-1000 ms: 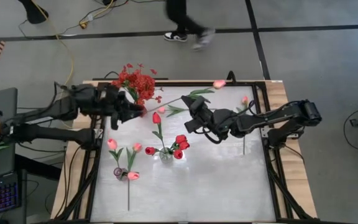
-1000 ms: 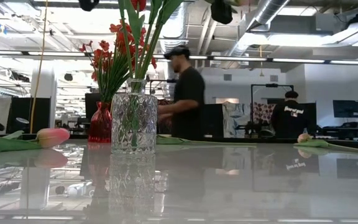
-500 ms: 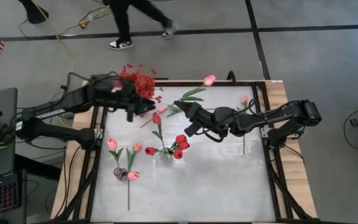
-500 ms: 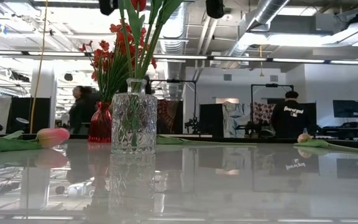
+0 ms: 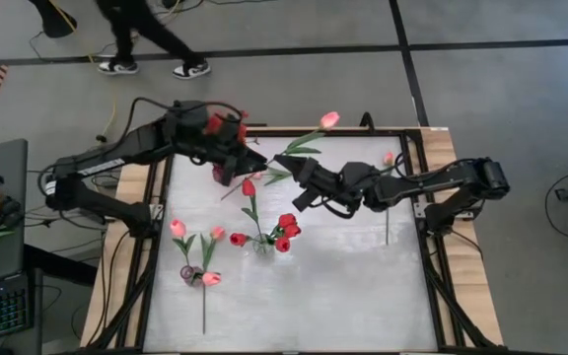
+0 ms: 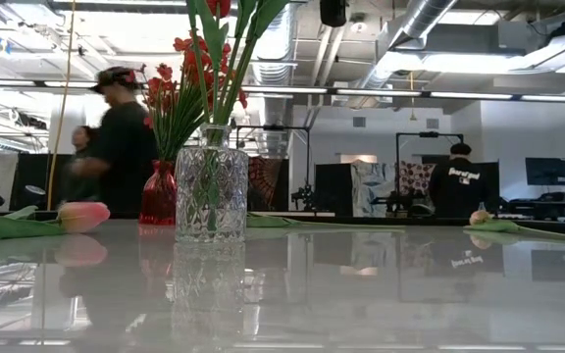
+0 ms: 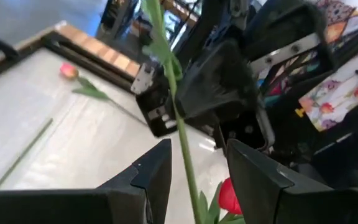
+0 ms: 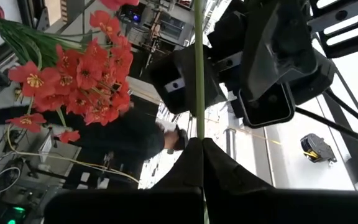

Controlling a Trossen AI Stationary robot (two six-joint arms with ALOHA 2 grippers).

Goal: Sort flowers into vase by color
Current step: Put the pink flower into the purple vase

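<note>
High view: my right gripper (image 5: 282, 168) clenched on pink tulip (image 5: 330, 120) stem, held up off table for handover. Left gripper (image 5: 254, 161) released, fingers straddling that stem, ready to take. Pink vase (image 5: 191, 273) front-left.

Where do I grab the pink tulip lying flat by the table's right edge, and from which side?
The pink tulip lies flat on the table, so a side approach probably has no room. Come straight down from above and close across the line of the stem. Grip the bare stem on the stretch nearer the front edge. That stretch is clear of the right arm, which overhangs the bud end.
</note>
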